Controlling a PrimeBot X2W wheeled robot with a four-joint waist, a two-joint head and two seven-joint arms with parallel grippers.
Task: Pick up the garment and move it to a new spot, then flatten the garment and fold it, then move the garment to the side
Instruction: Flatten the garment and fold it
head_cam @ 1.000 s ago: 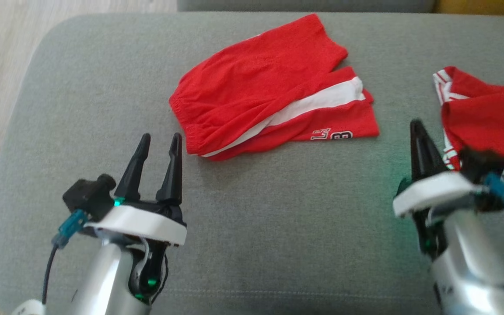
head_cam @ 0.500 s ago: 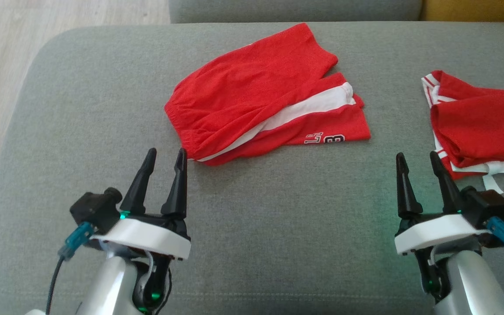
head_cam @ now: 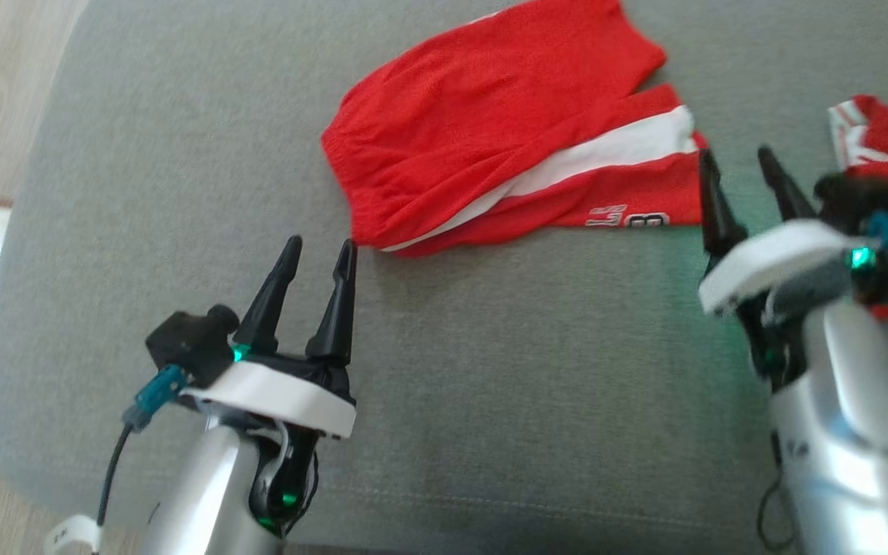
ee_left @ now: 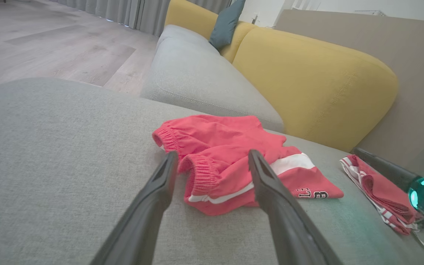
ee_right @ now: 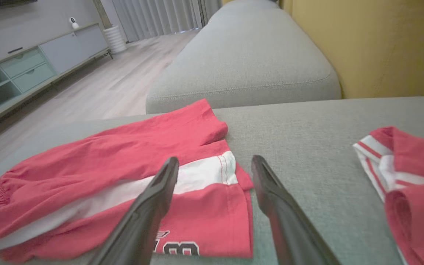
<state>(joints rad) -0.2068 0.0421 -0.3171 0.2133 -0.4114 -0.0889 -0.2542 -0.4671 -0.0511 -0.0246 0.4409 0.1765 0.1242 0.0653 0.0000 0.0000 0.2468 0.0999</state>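
The left claw (head_cam: 321,245) is hanging open with nothing between its fingers, its tips sitting just beside the near-left waistband corner of the red shorts (head_cam: 490,131); the right claw (head_cam: 737,154) is likewise standing open and empty, its fingers pointing at the right-hand leg hem by the printed number (head_cam: 640,221), though whether they are touching cloth I cannot tell; the shorts are lying in the middle of the grey sofa cushion (head_cam: 143,193), layered over themselves with the white stripe (head_cam: 606,150) showing, and a second red garment (head_cam: 887,131) is lying just to the right of the right claw, apart from the shorts; judging from this, the pickup is not yet done, and several things are threatening it; the cloth is lying in layers, so a shallow pinch is risking taking only the top one, leaving the rest trailing and bunching; the cushion is soft, so fingers pressing down are likely sinking in and nipping upholstery along with fabric; the right claw is working so near the second garment that a wide sweep is risking snagging or dragging it; uneven lifting by the two claws is liable to twist the shorts
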